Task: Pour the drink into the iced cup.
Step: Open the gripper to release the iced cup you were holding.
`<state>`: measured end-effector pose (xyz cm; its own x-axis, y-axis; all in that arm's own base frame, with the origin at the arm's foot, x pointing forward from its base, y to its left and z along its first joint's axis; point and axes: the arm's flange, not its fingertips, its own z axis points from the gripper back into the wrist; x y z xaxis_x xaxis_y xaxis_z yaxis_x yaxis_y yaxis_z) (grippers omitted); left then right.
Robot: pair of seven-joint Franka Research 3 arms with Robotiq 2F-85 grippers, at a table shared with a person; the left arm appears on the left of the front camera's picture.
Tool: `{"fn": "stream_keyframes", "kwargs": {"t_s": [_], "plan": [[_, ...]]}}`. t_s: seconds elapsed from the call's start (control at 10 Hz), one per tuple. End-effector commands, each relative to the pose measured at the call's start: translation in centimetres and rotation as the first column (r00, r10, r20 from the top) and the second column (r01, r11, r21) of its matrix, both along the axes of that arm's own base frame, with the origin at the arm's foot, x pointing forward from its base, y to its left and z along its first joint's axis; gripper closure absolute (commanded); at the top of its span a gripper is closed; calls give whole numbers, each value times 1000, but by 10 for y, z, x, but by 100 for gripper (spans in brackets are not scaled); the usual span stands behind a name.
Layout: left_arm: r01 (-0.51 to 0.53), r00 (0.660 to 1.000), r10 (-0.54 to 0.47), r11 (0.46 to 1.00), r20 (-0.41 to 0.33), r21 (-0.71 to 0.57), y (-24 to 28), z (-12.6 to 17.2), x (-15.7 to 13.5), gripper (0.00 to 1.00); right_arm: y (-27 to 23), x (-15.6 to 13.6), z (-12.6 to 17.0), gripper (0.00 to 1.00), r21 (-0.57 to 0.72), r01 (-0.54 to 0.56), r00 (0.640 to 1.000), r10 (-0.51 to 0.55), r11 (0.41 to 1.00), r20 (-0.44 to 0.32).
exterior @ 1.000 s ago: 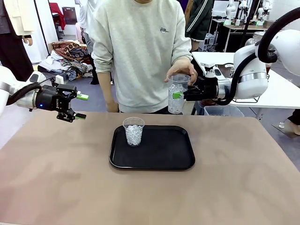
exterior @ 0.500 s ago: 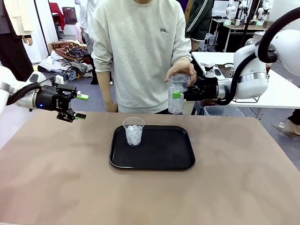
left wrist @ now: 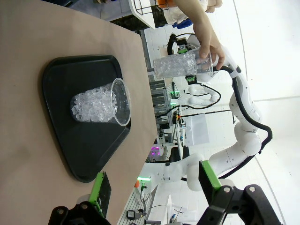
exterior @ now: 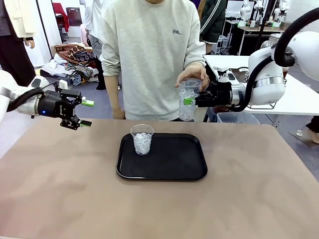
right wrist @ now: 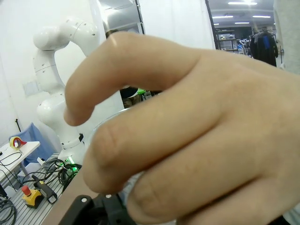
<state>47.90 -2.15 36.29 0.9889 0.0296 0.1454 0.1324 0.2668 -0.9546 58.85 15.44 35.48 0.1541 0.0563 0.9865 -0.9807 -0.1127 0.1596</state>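
A clear cup of ice (exterior: 142, 140) stands upright at the left of a black tray (exterior: 169, 175); the left wrist view shows the cup (left wrist: 96, 103) and the tray (left wrist: 61, 84) too. A second cup of ice (exterior: 187, 112) is held in the air beyond the table's far edge. My right gripper (exterior: 188, 102) is shut on its side. A person's hand (exterior: 193, 75) grips its rim and hides that gripper's fingers in the right wrist view (right wrist: 187, 136). My left gripper (exterior: 87, 113) hangs open and empty over the far left of the table. The amber drink is partly in view behind my right arm.
The person stands at the far side, right behind the tray. A white table (exterior: 299, 97) stands behind my right arm. The brown tabletop (exterior: 159, 209) is bare around the tray.
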Motion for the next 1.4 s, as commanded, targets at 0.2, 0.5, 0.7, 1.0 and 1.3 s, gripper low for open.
{"fn": "stream_keyframes", "kwargs": {"t_s": [0.2,0.5,0.7,1.0,1.3], "plan": [[-6,1000,6,1000,14,-11,0,0,-1,0,-11,-6,0,0,-18,-2,1000,2,1000,-9],[-6,1000,6,1000,14,-11,0,0,-1,0,-39,-18,-4,0,-33,49,999,-49,998,-4],[-6,1000,6,1000,14,-11,0,0,-1,0,-61,-34,-7,0,-43,83,997,-82,996,9],[-6,1000,6,1000,14,-11,0,0,-1,0,-92,-70,-14,0,-59,91,994,-88,994,60],[-6,1000,6,1000,14,-11,0,0,-1,0,-115,-95,-22,0,-45,92,992,-87,995,90]]}}
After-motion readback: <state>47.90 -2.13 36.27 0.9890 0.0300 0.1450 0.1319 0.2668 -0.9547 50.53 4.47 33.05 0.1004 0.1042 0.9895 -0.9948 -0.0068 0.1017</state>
